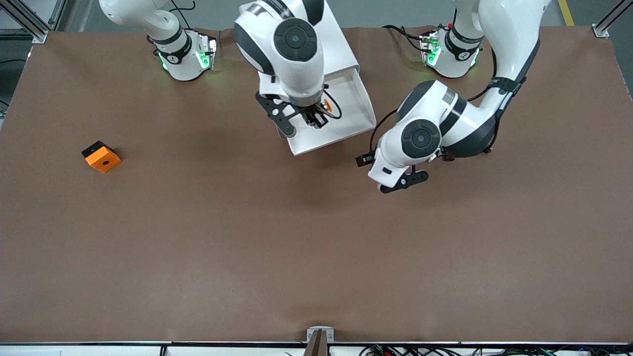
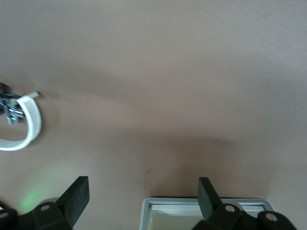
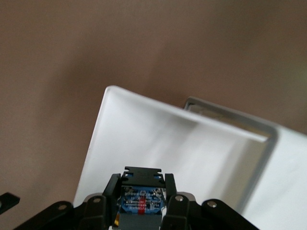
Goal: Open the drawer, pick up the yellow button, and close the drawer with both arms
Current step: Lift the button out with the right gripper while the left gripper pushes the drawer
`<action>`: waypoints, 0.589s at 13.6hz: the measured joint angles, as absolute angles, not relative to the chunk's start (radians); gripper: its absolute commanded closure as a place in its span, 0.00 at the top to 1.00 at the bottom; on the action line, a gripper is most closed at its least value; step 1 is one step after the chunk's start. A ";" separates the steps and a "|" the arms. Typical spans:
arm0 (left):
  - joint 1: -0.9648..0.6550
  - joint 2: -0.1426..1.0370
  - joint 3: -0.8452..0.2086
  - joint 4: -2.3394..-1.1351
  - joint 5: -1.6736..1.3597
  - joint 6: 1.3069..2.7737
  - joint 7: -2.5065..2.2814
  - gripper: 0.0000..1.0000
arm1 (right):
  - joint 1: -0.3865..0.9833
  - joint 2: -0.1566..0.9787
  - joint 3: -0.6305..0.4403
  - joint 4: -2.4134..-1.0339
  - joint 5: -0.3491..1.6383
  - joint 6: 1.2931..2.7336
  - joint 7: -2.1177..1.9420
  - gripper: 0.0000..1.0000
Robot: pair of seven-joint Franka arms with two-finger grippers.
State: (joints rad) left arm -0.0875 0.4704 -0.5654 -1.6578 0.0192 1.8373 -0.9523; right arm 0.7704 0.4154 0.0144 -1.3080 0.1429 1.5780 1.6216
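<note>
An orange block [image 1: 101,156] is sitting alone toward the right arm's end of the table [image 1: 316,247], well apart from the white drawer [image 1: 363,106], which is standing pulled open. The right gripper [image 1: 316,117] is hanging over the drawer, pinching the button [image 3: 141,203]; its wrist view is showing the dark body, the front view only an orange sliver. The left gripper [image 2: 141,199] is moving beside the drawer, fingers spread wide, largely hidden under its arm.
</note>
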 measured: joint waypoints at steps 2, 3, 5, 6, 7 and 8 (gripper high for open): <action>-0.087 0.470 -0.602 -1.688 0.019 1.876 -0.982 1.00 | 0.714 0.363 0.011 -1.298 0.143 1.494 1.474 0.17; -0.087 0.470 -0.620 -1.703 0.019 1.889 -0.990 1.00 | 0.683 0.336 0.008 -1.298 0.143 1.454 1.386 0.17; -0.087 0.470 -0.654 -1.730 0.019 1.902 -1.007 1.00 | 0.604 0.286 0.002 -1.299 0.142 1.384 1.185 0.17; -0.087 0.470 -0.670 -1.739 0.019 1.903 -1.020 1.00 | 0.556 0.266 0.000 -1.304 0.141 1.358 1.083 0.17; -0.086 0.470 -0.685 -1.744 0.019 1.904 -1.032 1.00 | 0.506 0.251 -0.002 -1.314 0.140 1.341 0.983 0.17; -0.086 0.469 -0.702 -1.749 0.019 1.905 -1.045 1.00 | 0.453 0.237 -0.003 -1.336 0.139 1.335 0.885 0.17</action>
